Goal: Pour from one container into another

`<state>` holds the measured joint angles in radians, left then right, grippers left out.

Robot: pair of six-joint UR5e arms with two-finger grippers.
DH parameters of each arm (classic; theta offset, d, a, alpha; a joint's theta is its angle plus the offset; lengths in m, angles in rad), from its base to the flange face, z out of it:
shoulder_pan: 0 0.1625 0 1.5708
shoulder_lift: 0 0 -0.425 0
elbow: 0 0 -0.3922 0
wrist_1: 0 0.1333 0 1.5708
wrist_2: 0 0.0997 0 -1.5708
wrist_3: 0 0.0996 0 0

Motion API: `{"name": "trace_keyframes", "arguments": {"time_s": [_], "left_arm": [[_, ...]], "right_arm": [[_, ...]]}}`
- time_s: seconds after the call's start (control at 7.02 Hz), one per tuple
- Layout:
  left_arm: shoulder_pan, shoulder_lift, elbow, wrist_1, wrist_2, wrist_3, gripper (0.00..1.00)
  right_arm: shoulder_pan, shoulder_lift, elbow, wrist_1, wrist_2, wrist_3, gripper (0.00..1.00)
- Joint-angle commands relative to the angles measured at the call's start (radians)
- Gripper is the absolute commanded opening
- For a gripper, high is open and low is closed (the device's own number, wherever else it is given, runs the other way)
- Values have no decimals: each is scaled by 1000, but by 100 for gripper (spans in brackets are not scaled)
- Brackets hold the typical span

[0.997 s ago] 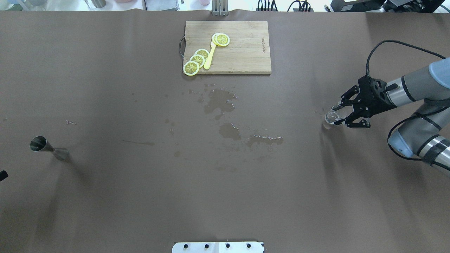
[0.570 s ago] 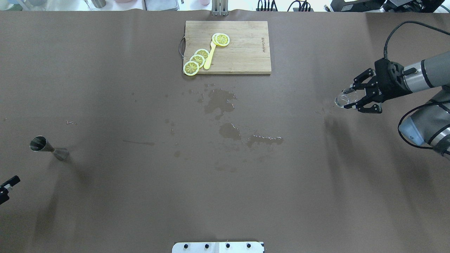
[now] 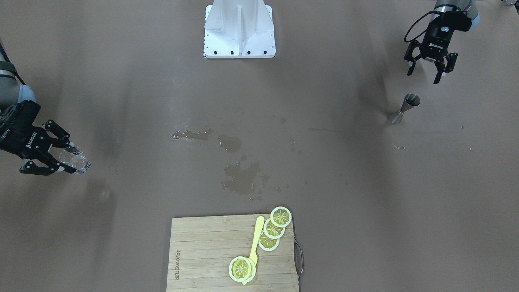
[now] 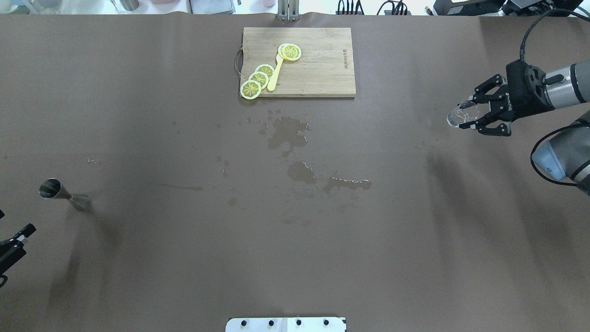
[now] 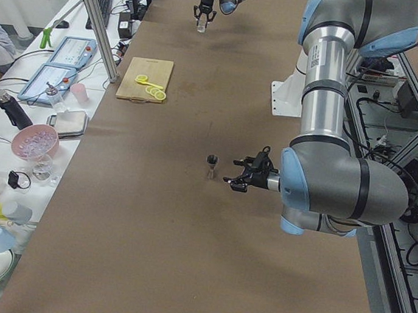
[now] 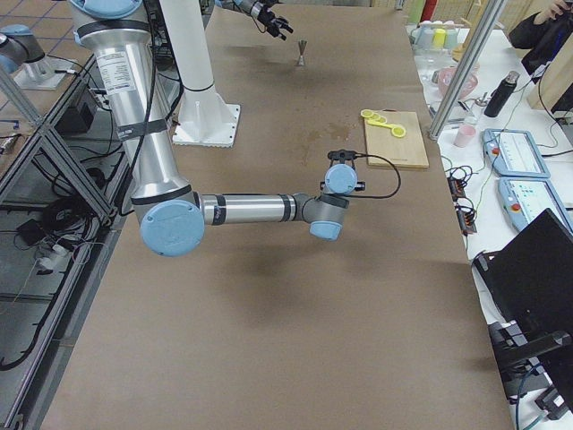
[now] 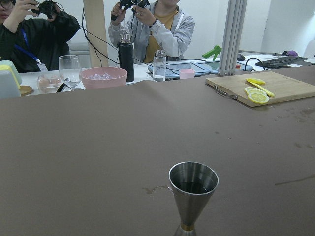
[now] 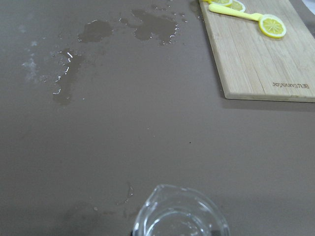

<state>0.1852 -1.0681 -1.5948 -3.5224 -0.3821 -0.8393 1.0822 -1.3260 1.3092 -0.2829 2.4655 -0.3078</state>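
While right gripper clasps glass cup, left gripper gapes empty, half cropped overhead

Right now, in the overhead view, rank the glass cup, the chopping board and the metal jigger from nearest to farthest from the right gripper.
1. The glass cup: held in the right gripper itself, at the right edge.
2. The chopping board: on the far side, about midway across.
3. The metal jigger: standing at the far left.
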Motion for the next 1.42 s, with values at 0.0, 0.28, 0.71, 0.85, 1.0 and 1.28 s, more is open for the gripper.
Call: {"name": "trace_keyframes", "arguments": {"time_s": [0.0, 0.28, 0.71, 0.85, 1.0, 1.28], "left_arm": [[3, -39, 4, 83, 8, -6, 73], [45, -62, 12, 108, 26, -9, 73], [101, -105, 27, 160, 201, -71, 76], [118, -124, 41, 307, 291, -215, 80], [122, -115, 35, 567, 355, -515, 80], [85, -113, -23, 954, 349, -855, 82]], "right_arm": [[1, 8, 74, -97, -2, 3, 0], [1, 4, 233, -301, 0, 3, 0], [5, -18, 384, -464, 3, 27, 0], [2, -48, 436, -507, 1, 27, 0], [1, -67, 467, -524, 1, 27, 0], [-10, -82, 496, -524, 0, 82, 0]]}}
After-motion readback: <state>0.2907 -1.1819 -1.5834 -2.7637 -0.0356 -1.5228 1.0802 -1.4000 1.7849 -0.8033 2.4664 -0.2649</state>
